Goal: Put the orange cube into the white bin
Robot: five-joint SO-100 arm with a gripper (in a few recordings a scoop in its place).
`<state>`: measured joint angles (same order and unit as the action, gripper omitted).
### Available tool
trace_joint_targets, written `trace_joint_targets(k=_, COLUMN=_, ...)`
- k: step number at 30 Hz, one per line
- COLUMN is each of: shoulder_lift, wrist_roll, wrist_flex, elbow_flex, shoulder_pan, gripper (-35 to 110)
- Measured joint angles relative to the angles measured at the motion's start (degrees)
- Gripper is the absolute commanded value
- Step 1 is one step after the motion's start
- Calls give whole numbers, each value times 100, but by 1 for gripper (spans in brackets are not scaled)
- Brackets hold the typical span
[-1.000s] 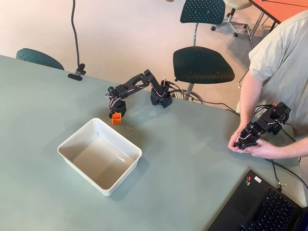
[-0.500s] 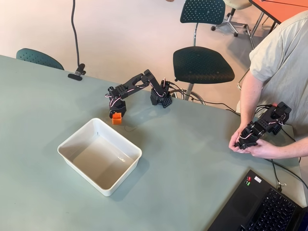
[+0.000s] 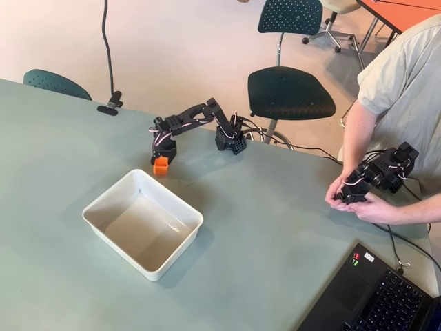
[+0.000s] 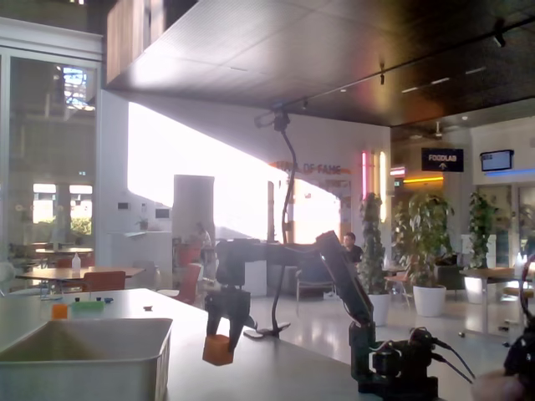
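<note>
White plastic forms the white bin [image 3: 142, 224], a shallow tub on the grey-green table [image 3: 275, 227]; its inside looks bare in the overhead view, and the fixed view shows only its near wall [image 4: 84, 355]. The orange cube [image 3: 160, 165] sits pinched at the tip of the gripper [image 3: 162, 161], whose jaws are closed on it. In the fixed view the cube [image 4: 217, 349] hangs clear of the tabletop, just beside the bin's far corner and outside it. The black arm [image 3: 196, 121] reaches from its base [image 3: 229, 140] at the table's far edge
</note>
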<state>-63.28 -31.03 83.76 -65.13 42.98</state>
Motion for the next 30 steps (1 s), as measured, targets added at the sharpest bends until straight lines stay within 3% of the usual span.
trace_joint_targets(k=14, shoulder_lift=-431, wrist_roll=545, wrist_flex=18, elbow_flex=2426, shoulder_pan=290, gripper=27)
trace_joint_targets(k=21, shoulder_lift=-431, wrist_roll=677, wrist_flex=-62, elbow_flex=3551, shoulder_pan=-501, gripper=27)
trace_joint_targets(k=30, shoulder_lift=18, wrist_roll=694, wrist_flex=-993, elbow_flex=3806, shoulder_pan=-2030, gripper=27)
